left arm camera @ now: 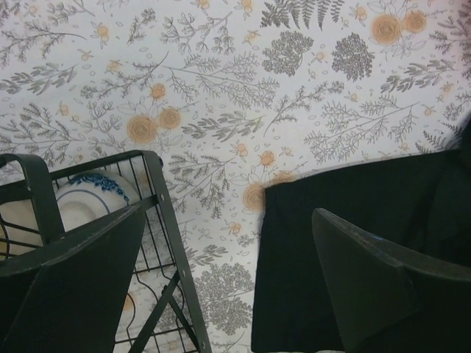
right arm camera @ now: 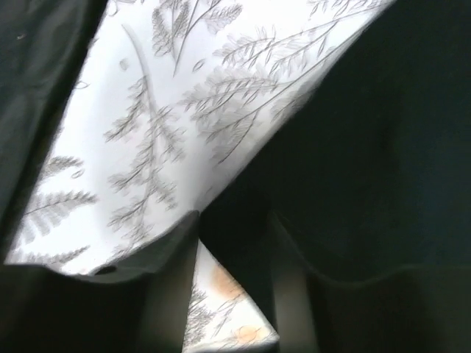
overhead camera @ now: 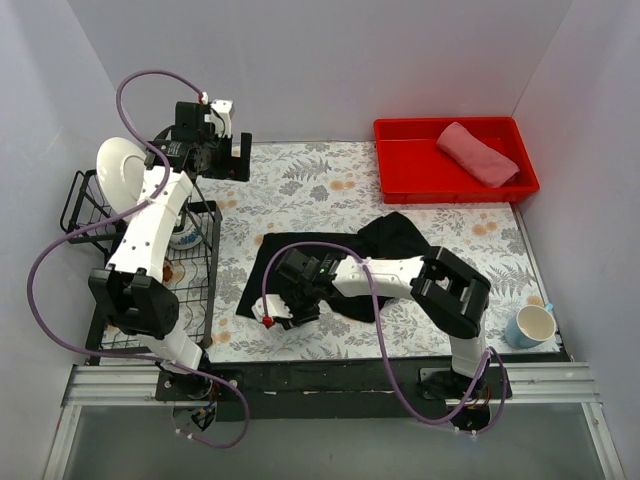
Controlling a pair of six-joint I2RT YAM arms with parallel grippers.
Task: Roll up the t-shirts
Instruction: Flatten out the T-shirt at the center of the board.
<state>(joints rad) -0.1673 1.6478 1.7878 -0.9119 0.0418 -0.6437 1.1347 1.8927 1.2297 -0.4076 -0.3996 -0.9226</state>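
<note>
My left claw (left arm camera: pixel 228 220) hangs wide open above the bench (overhead camera: pixel 300 190). My right claw (overhead camera: pixel 285 302) sits half-closed at the near-left edge of the black t-shirt (overhead camera: pixel 395 240), but I cannot tell whether it grips. The pink t-shirt (overhead camera: pixel 478 152) lies bundled in the red bin (overhead camera: pixel 400 172).

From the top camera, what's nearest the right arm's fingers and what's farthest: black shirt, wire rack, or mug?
1. black t-shirt, lying right under the right fingers.
2. wire rack, off to their left.
3. mug, far away at the table's right edge.
</note>
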